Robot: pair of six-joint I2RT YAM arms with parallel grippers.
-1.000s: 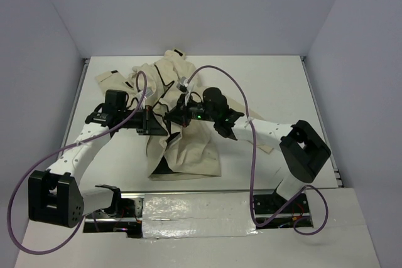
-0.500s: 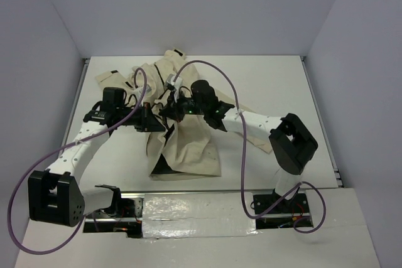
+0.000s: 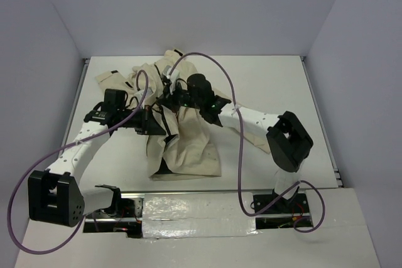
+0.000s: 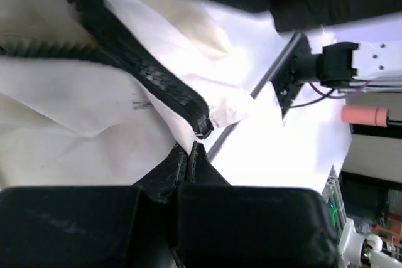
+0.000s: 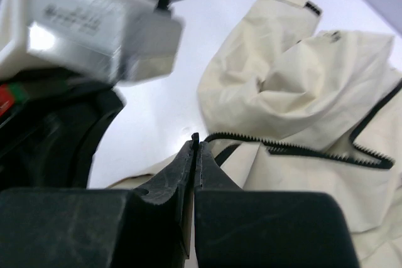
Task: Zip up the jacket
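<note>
Left gripper [image 4: 191,152] is clenched on the jacket [image 3: 188,149], its fingertips pinching the cream cloth right at the lower end of the dark zipper [image 4: 157,80]; the toothed tape runs up and away from the tips. Right gripper [image 5: 195,145] is closed too, its tips pressed together and touching the spot where another stretch of zipper teeth begins. Whether it has anything pinched between them I cannot tell. From above, the jacket lies crumpled on the white table [image 3: 270,80], left of centre, with the sleeves bunched toward the far edge and the hem toward the arms. Both grippers sit over its middle, the right one just beyond the left.
</note>
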